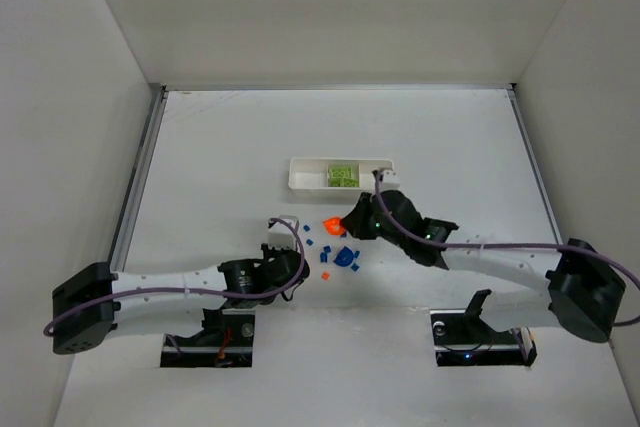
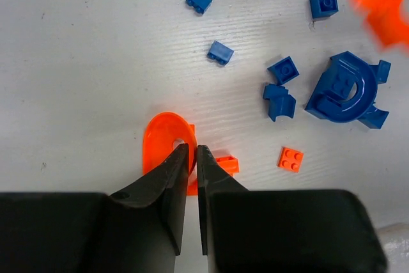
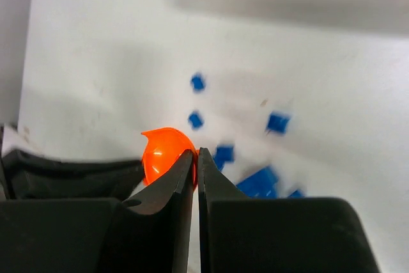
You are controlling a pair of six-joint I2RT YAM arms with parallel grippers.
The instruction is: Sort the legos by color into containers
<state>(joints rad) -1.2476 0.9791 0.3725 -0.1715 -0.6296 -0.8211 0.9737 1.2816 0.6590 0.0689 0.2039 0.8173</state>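
While white walls (image 1: 300,7) enclose white table (image 1: 220,137), left end effector (image 2: 193,148) pinches orange arch (image 2: 160,135), right end effector (image 3: 195,153) orange dome (image 3: 163,155).

The left gripper (image 2: 193,151) and right gripper (image 3: 195,155), each pinching an orange lego (image 2: 160,142), crowd the middle by the scattered blue legos (image 1: 345,257), their arms (image 1: 500,255) slanting in from the near corners. The white tray (image 1: 305,173) blocks the way just beyond; open table (image 1: 220,137) lies far of it and leftward, up to the walls (image 1: 60,147).

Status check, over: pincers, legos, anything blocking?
Left pincer shut on orange arch, on table. Right pincer shut on orange dome. Blue legos loose nearby; nothing blocking tray.
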